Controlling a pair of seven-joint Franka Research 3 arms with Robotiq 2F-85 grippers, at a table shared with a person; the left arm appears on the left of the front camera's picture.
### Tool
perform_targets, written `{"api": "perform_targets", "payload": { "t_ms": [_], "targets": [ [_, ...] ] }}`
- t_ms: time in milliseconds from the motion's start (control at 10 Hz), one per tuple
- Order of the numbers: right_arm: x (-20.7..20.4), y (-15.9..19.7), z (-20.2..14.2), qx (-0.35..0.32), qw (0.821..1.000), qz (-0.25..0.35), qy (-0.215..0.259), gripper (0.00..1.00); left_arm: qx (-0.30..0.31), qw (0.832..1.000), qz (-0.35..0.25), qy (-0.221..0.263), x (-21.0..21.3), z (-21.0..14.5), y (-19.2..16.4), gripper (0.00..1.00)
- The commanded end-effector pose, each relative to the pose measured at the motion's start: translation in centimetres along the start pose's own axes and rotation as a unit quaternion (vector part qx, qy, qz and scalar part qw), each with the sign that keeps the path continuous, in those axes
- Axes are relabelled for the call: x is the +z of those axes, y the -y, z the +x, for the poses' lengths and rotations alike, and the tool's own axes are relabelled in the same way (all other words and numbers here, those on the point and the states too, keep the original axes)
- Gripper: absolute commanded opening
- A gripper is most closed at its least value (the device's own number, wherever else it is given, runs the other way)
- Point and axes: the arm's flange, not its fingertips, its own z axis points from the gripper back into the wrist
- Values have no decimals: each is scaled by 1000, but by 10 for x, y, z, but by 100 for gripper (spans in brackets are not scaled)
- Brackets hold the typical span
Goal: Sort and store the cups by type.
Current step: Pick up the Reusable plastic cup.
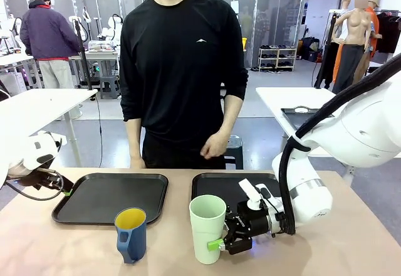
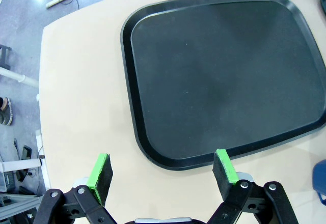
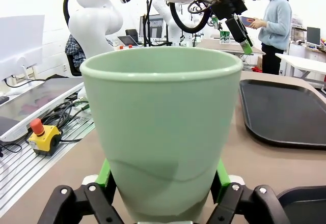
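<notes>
Front: green cup (image 1: 207, 227) stands lower centre on table (image 1: 75, 254), right claw (image 1: 216, 243) clamped on its base; blue cup (image 1: 131, 234) near, to its left.
Left wrist: left claw (image 2: 162, 159) open over tray (image 2: 224, 76) corner.
Right wrist: green cup sits between the pads, touching both.

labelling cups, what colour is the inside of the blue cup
Yellow inside the blue cup, clearest in the front view.

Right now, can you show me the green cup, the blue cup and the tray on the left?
green cup (image 1: 207, 226): front view, middle of its side wall.
blue cup (image 1: 133, 241): front view, its blue outer side.
left tray (image 1: 106, 194): front view, bare black floor.
</notes>
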Motion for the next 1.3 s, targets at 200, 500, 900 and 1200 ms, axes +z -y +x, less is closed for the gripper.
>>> {"api": "perform_targets", "payload": {
  "t_ms": [200, 500, 900, 1200],
  "targets": [
    [-8, -19, 41, 17, 1000, 7, -7, 62, -4, 1000, 2, -2, 0, 0, 0, 100],
    [-8, -35, 80, 33, 999, 1, -13, 62, -4, 1000, 2, -2, 0, 0, 0, 100],
    [-4, -35, 83, 50, 999, 4, -14, 62, -4, 1000, 2, -2, 0, 0, 0, 100],
    [-4, -35, 83, 50, 999, 4, -14, 62, -4, 1000, 2, -2, 0, 0, 0, 100]
  ]
}}
